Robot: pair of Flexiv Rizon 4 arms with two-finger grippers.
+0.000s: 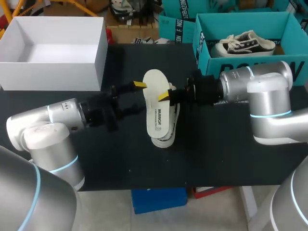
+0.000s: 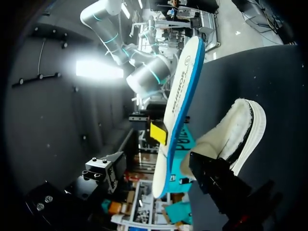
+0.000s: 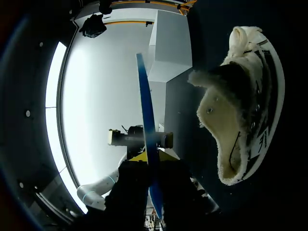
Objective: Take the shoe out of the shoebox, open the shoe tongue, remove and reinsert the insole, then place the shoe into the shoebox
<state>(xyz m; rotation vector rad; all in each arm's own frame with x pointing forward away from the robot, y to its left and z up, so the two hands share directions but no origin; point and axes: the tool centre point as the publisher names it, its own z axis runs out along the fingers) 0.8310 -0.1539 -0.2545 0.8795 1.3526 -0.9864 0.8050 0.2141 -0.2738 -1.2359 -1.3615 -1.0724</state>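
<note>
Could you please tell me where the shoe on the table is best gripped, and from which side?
Probably the fleecy collar rim of the shoe, approached from the left: it stands on its sole, mouth gaping, giving a thin edge to pinch. The right gripper is occupied holding the insole.

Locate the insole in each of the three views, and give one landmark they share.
Head view: the insole is mid-table, above the shoe, with the right gripper at its edge.
Left wrist view: the insole stands on edge beside the shoe.
Right wrist view: the insole shows edge-on, between the right gripper's own fingers.
Shared landmark: the white shoe.
</note>
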